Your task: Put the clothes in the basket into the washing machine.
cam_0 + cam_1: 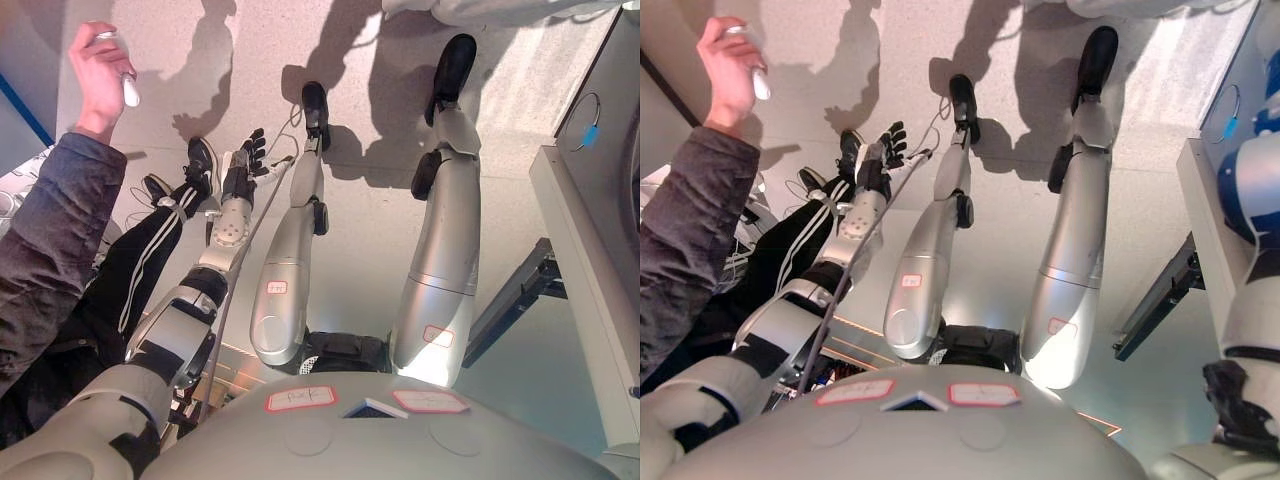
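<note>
My left hand hangs over the floor with fingers spread, a person's raised hand gripping what may be a white controller.

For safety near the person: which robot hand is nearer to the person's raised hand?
Left. The left hand is lower right of the person's raised hand; the right hand is far off, its arm along the right eye view's right edge.

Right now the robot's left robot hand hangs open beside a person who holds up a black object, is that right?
Not quite: the object in the person's raised hand is white, not black, as the left eye view shows. The left robot hand does hang open beside the person.
</note>
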